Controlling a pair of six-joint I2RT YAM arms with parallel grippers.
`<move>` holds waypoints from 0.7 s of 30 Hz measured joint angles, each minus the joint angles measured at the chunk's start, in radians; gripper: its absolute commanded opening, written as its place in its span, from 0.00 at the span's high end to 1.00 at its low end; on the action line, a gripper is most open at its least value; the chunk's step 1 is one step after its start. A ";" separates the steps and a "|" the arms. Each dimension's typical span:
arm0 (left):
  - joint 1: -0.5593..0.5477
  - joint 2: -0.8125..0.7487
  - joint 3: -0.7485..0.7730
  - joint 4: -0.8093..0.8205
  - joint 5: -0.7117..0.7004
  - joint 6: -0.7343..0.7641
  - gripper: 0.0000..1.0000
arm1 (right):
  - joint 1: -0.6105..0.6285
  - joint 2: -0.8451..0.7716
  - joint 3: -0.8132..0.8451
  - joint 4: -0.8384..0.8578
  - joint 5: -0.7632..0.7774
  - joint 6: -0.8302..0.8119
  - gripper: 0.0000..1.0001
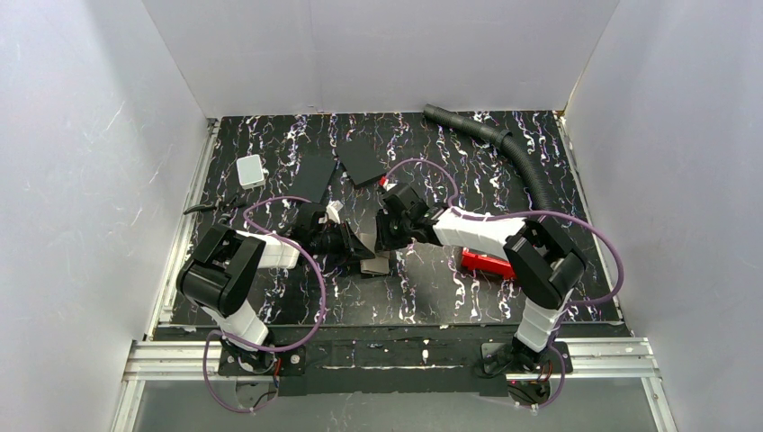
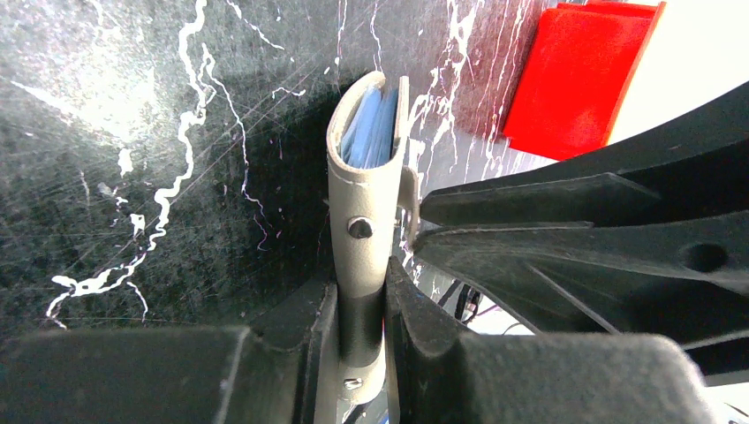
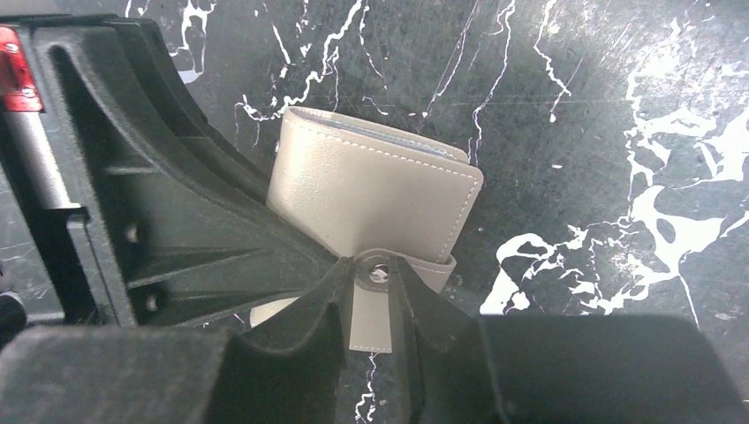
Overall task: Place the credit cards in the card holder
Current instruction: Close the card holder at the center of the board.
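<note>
The taupe card holder [image 3: 380, 181] stands on edge, folded, on the black marbled table; it also shows in the top view [image 1: 376, 264]. My left gripper [image 2: 362, 296] is shut on its spine end, seen edge-on in the left wrist view [image 2: 358, 203]. Thin blue edges of credit cards [image 2: 371, 132] show inside the fold. My right gripper [image 3: 375, 283] comes from the other side, and its fingers close on the snap tab [image 3: 371, 314] at the snap. I see no loose cards on the table.
A red tray [image 1: 486, 264] lies under the right arm and also shows in the left wrist view [image 2: 583, 79]. Two black slabs [image 1: 315, 175] [image 1: 360, 162] and a white box [image 1: 251, 169] lie at the back left. A black corrugated hose [image 1: 504, 148] runs along the back right.
</note>
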 measured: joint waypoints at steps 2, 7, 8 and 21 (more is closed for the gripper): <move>0.000 0.000 0.000 0.000 0.000 0.000 1.00 | 0.000 0.011 0.000 0.002 -0.005 0.001 0.75; 0.000 0.000 0.000 -0.001 0.000 0.000 1.00 | 0.000 0.018 0.000 0.005 -0.005 0.000 0.80; 0.000 0.000 0.000 -0.001 0.000 0.000 1.00 | 0.000 0.018 0.000 0.006 -0.005 0.000 0.81; 0.000 0.000 0.000 -0.001 0.000 0.000 1.00 | 0.000 0.020 -0.005 0.023 -0.007 -0.008 0.84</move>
